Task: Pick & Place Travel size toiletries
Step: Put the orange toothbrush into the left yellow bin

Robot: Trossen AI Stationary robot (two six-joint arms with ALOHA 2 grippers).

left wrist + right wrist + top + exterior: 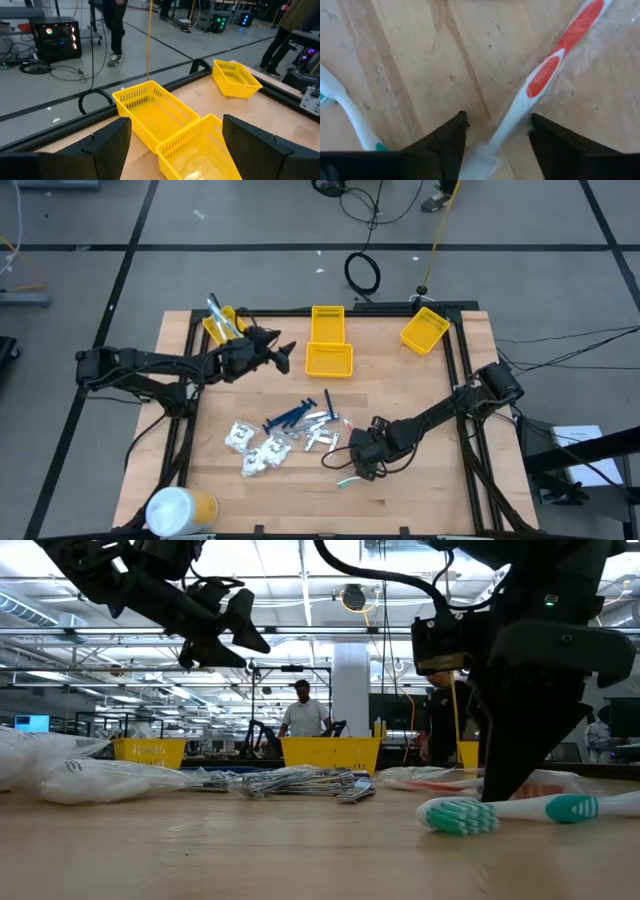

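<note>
My right gripper (pixel 495 131) down on table, jaws straddling wrapped red-and-white toothbrush (pixel 545 75), not yet clamped. Left gripper (pixel 172 145) spread empty above middle yellow mesh bins (pixel 328 358). Razors, tubes, packets (pixel 255 448) mostly unsorted; bulk of job left, I judge.

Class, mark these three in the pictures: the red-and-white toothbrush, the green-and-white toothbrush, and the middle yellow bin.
red-and-white toothbrush (pixel 543 76): right wrist view, on the red grip of its handle.
green-and-white toothbrush (pixel 458 816): low view, on its bristled head.
middle yellow bin (pixel 329 360): high view, on its mesh floor.
</note>
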